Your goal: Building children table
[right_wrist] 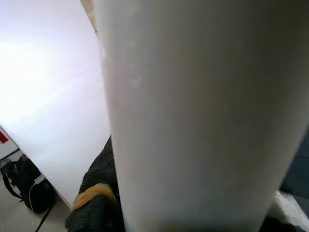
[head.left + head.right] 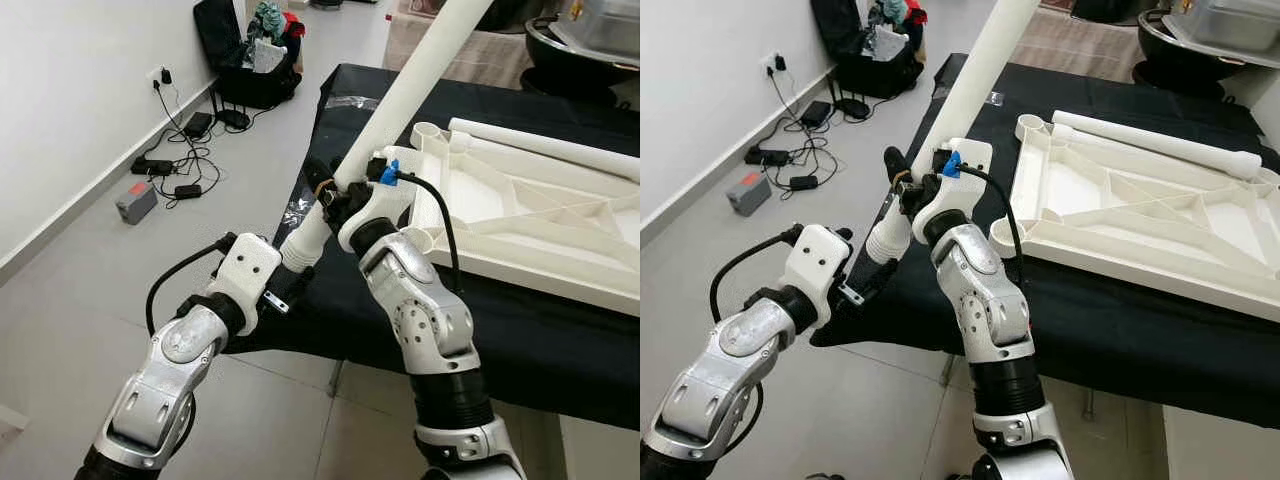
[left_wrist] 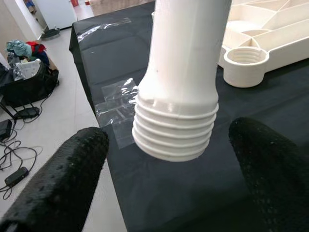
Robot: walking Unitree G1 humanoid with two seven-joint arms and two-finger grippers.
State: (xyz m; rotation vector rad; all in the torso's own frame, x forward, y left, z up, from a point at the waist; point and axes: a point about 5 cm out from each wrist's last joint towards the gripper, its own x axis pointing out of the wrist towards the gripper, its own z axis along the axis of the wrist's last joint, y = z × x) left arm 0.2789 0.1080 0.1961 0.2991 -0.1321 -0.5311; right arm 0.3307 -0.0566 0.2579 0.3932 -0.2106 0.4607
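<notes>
**A:** Over the near-left edge of the black-draped tabletop (image 2: pixel 560 350) — right gripper (image 2: pixel 340 195) has its jaws closed around the white table leg (image 2: pixel 420 75), low on the shaft, a little above the threaded end (image 3: pixel 175 133). Left gripper (image 3: pixel 169 159) sits below that end, jaws spread wide, one black finger (image 3: pixel 58 179) on each side of the threads and neither touching.

**B:** Which way does the leg lie?

**A:** Long axis runs steeply on a slant — threaded end down and near-left, just off the tabletop edge, plain end up and far-right. The overturned white table panel (image 2: pixel 520 215) lies flat to the right, with a second leg (image 2: pixel 550 148) resting along its far side.

**B:** Target?

**A:** Most likely the threaded corner socket (image 3: pixel 245 63) at the panel's near-left corner. It stands apart from the leg end, to the right.

**B:** How to do it well?

**A:** My reading: bring the leg upright first so the threads meet the socket square — a tilted start would cross-thread. Left jaws should close on the shaft just above the ridges, not on them, and steady it while the right re-grips to turn. The loose cloth and the clear tape (image 3: pixel 118 99) near the edge could snag.
</notes>
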